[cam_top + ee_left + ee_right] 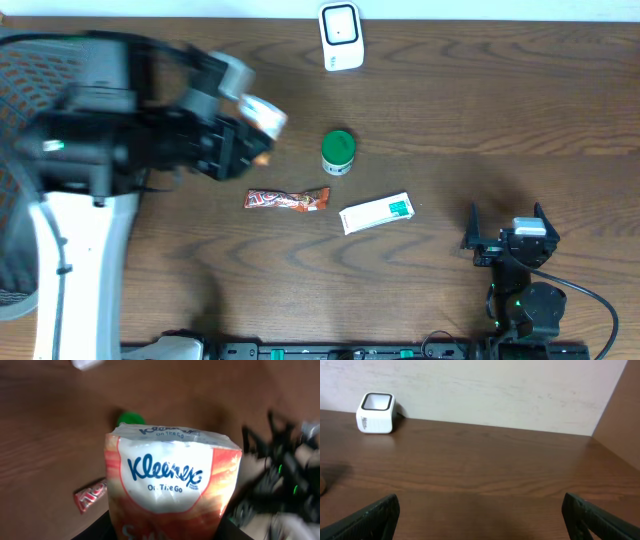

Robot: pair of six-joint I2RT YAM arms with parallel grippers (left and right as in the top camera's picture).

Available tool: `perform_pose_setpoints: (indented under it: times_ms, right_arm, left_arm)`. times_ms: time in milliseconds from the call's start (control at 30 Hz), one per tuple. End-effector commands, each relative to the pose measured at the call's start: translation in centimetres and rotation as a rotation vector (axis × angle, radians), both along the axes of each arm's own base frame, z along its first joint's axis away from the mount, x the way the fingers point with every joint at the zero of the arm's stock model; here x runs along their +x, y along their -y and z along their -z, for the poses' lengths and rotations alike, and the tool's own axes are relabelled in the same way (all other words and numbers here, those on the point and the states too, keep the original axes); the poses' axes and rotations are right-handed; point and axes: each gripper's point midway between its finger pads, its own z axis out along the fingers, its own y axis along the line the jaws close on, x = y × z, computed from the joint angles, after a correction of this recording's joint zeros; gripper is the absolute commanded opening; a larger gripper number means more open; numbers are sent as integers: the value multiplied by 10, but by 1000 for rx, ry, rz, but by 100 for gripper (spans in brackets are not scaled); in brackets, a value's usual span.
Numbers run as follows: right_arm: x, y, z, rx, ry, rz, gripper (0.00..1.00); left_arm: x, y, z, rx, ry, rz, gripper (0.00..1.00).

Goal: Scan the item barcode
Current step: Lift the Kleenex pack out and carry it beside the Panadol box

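Kleenex pack (170, 480), orange and white, clamped in left end effector (252, 135) above candy bar (287, 200), green-lidded jar (338, 152) and white box (376, 213); scanner (341, 37) beyond. Right end effector (480, 505) gapes wide, empty.

Robotics lab bench staged as mock checkout: wood-grain desk (480, 110), barcode scanner (341, 37) at far edge, candy bar (287, 200) and white carton (376, 213) mid-desk, plain wall (495, 390) behind.

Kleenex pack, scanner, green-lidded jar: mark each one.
Kleenex pack (167, 477): left wrist view, on the white logo panel.
scanner (341, 33): overhead view, on its white top face.
green-lidded jar (338, 146): overhead view, on the green lid.
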Motion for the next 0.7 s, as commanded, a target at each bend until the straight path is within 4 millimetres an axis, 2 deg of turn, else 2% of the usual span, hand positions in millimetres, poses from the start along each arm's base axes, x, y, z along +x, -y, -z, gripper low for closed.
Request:
perform_pose_setpoints:
  times_ms: [0, 167, 367, 667]
  right_arm:
    - [0, 0, 1, -14, -3, 0, 99]
    - [0, 0, 1, -14, -3, 0, 99]
    - [0, 0, 1, -14, -3, 0, 99]
    - [0, 0, 1, -14, -3, 0, 99]
  left_arm:
    - [-7, 19, 35, 186, 8, 129, 43]
    - [-23, 62, 74, 264, -25, 311, 43]
    - [-38, 119, 133, 297, -64, 497, 43]
    - [-73, 170, 210, 391, -202, 686, 43]
